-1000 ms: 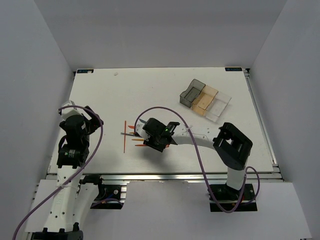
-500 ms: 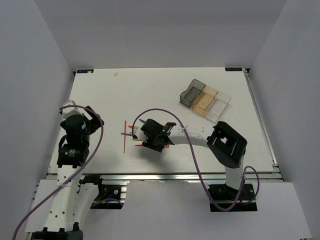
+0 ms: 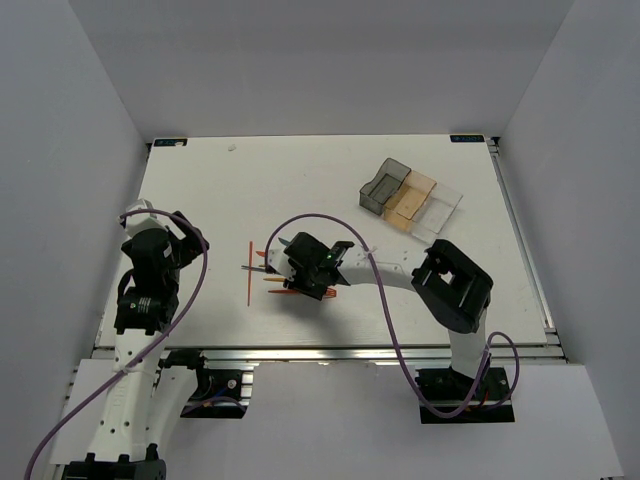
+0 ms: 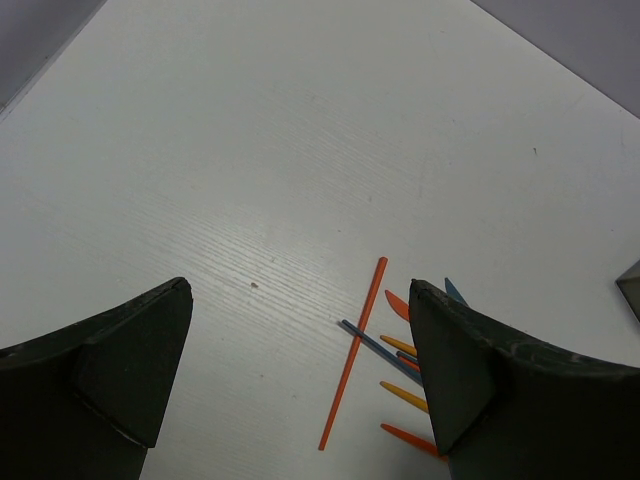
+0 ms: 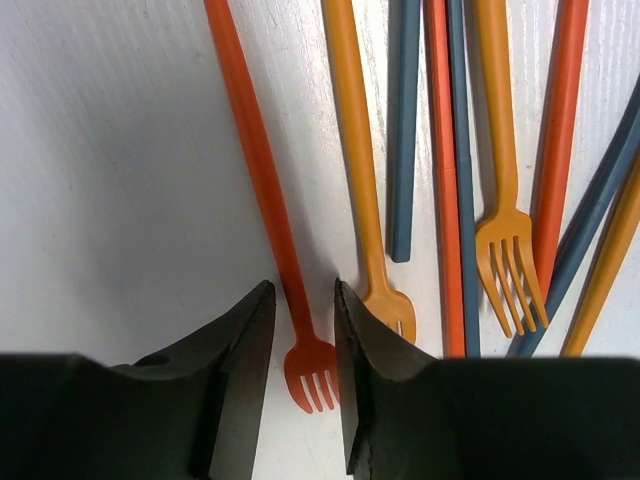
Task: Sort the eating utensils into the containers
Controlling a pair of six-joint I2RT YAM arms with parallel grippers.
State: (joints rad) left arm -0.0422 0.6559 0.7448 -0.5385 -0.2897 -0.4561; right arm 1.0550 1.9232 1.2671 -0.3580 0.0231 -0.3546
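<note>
The right claw is set at a narrow gap, with the handle of a red-orange fork passing between its fingertips. A thin strip of table shows on either side of the handle, so the jaws straddle it without yet pinching.

Key relation: the fork's long axis runs straight ahead of the claw, leaning slightly to its left, with the tines at the claw end and the handle tip far ahead. The closing line crosses this axis almost square-on, which in my judgement suits a pinch just above the tines.

Hazard: an amber fork lies just outside the right-hand finger, nearly parallel. A blue-grey stick and the rest of the utensil pile lie further to that side. The left-hand side is bare.

Arm pose: the right arm reaches low across the table from its base, wrist pitched down onto the pile. It is clearly the nearer arm.

The left claw is spread wide, raised and holding nothing. A lone red stick and the pile's edge lie ahead of it.

The containers stand well apart from the right claw, back beyond its forearm.
</note>
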